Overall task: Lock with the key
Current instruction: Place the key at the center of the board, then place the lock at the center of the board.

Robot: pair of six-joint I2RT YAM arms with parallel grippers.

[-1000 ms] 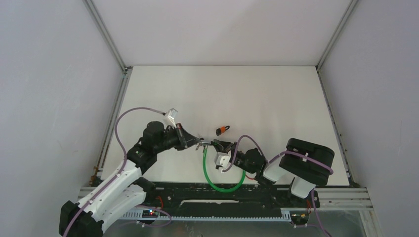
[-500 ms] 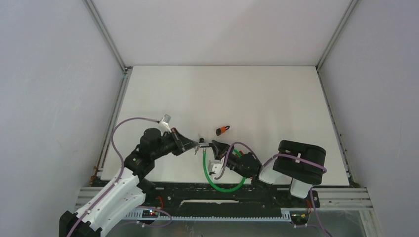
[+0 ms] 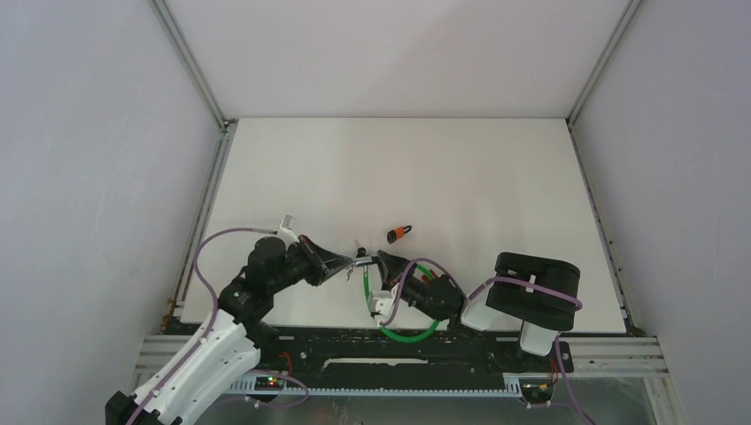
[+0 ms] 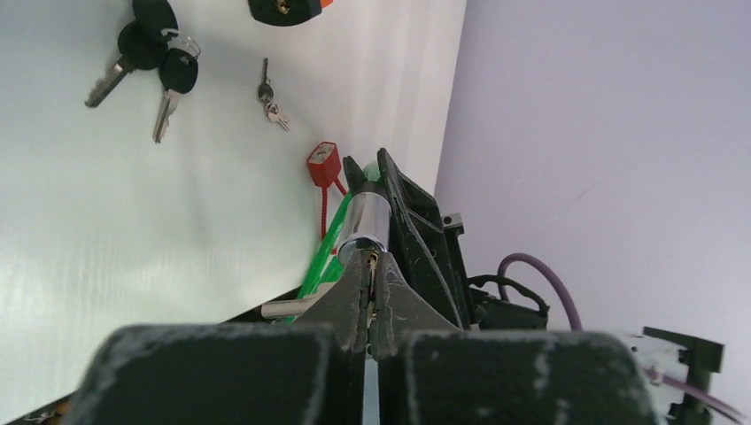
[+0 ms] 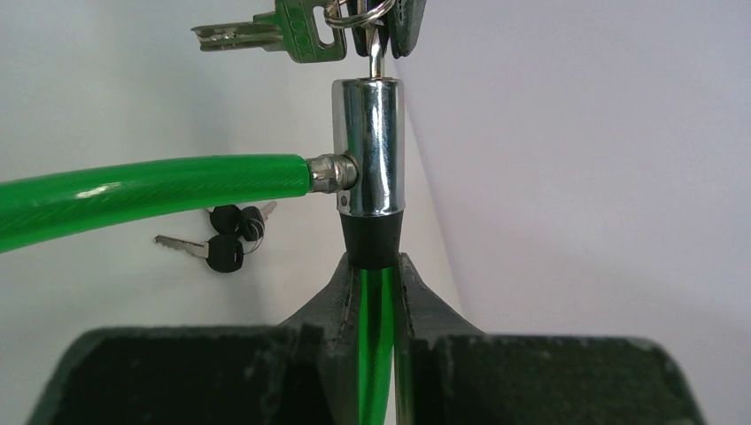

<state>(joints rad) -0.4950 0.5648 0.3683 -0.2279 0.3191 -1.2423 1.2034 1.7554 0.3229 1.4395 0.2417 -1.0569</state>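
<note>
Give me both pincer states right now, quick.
Left pincer: closed, holding the key set in the lock cylinder.
Right pincer: closed on the green cable just below the lock cylinder.

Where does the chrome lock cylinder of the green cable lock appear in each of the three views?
Top external: chrome lock cylinder low centre, between left pincer and right pincer.
Left wrist: centre, just beyond the left pincer's tips.
Right wrist: upper centre, with the key in its top.
Shared landmark: the green cable joined to the cylinder, visible in all three.
</note>
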